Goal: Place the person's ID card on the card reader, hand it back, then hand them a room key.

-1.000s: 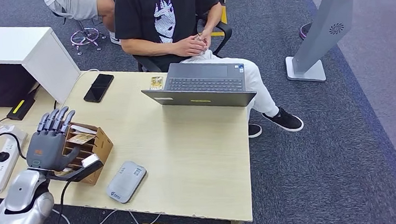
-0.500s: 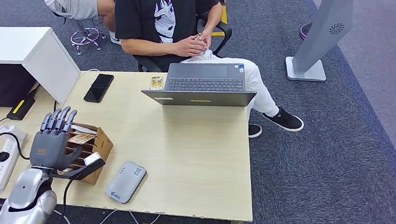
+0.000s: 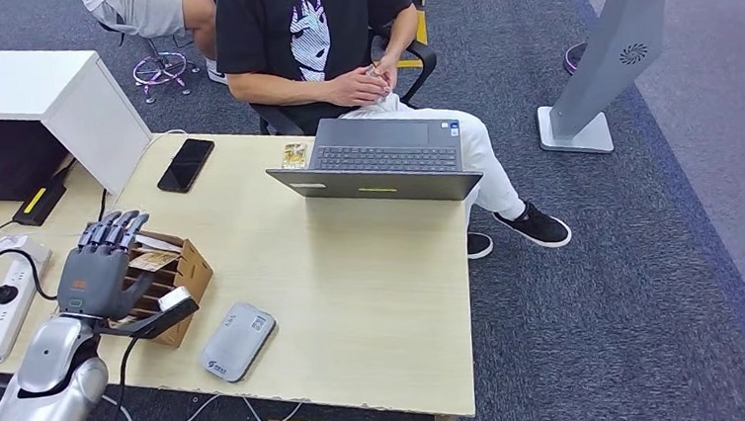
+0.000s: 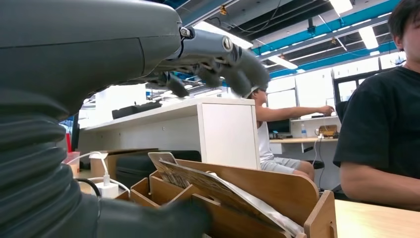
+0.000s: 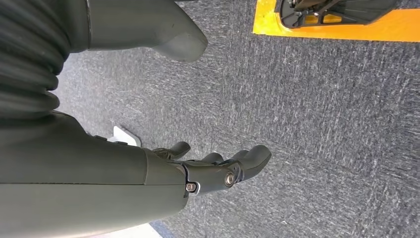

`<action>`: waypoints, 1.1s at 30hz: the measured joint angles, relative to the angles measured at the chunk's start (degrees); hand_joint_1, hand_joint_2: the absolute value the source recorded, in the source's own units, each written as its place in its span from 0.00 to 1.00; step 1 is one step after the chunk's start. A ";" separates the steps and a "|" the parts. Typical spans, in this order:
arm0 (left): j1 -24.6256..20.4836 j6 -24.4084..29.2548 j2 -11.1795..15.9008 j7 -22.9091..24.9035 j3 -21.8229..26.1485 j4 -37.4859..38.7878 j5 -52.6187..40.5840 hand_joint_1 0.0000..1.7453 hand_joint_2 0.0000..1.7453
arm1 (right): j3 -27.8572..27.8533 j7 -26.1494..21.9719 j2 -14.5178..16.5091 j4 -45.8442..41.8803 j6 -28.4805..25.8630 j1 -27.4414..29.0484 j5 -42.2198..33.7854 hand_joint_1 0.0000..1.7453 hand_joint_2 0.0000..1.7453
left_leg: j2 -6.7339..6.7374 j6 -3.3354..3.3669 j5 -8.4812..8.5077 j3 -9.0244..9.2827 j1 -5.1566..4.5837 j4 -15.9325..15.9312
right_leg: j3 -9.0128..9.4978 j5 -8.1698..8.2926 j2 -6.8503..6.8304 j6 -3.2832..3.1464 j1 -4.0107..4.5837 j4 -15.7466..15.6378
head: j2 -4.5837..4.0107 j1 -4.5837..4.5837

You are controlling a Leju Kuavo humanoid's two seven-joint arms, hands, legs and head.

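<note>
A light wooden desk (image 3: 354, 281) seen from above, with a person (image 3: 307, 37) in a black printed T-shirt seated on its far side. The robot's left hand (image 3: 96, 274) hovers over a slotted wooden card holder (image 3: 180, 273) at the near left of the desk, palm down. Its fingers (image 3: 112, 229) are spread and slightly curled above the slots, and its thumb (image 3: 163, 309) lies along the holder's near side. It holds nothing. From the left wrist camera, the fingers (image 4: 218, 54) arch above the wooden card holder (image 4: 277, 193), apart from it, while cards (image 4: 198, 181) stand tilted in its slots beneath the hand.

Just beside the hand, on the side towards the desk's middle, lies a flat grey card reader (image 3: 237, 341) with nothing on it. Well beyond the hand, across the desk, sits an open grey laptop (image 3: 380, 160); a small yellowish card (image 3: 294, 155) rests at its corner, nearer the person. A black phone (image 3: 185, 165) lies beyond the hand, near a white cabinet (image 3: 54, 104). A white power strip (image 3: 3, 301) sits on the hand's outer side.

The person's hands (image 3: 369, 82) are together in their lap, holding something too small to make out.

The right hand (image 5: 213, 171) hangs over dark grey carpet (image 5: 322, 124), fingers loosely open, holding nothing.
</note>
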 joint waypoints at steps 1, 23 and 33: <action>0.00 0.01 0.01 0.01 0.00 0.00 0.02 1.00 1.00 | 0.00 -0.04 0.01 0.00 -0.02 -0.01 0.01 0.00 1.00 | 0.00 0.00 0.00 0.00 0.00 0.00 | 0.00 0.00 0.00 0.00 0.00 0.00 | 0.00 0.00; 1.31 0.00 0.88 0.01 0.00 -1.50 -0.01 1.00 1.00 | -0.94 -0.61 0.49 0.00 0.28 -0.01 -1.17 0.00 1.00 | 0.00 0.00 0.00 0.00 0.01 0.00 | 0.01 0.00 0.02 0.00 0.00 0.01 | 0.00 -0.01; 2.23 2.00 1.50 0.19 0.45 -3.04 -1.07 1.00 1.00 | -1.31 -0.68 0.53 0.00 0.23 -0.06 -1.20 0.00 1.00 | 0.00 0.00 0.00 0.00 0.01 0.00 | 0.00 0.00 0.02 0.00 0.00 0.01 | 0.00 -0.01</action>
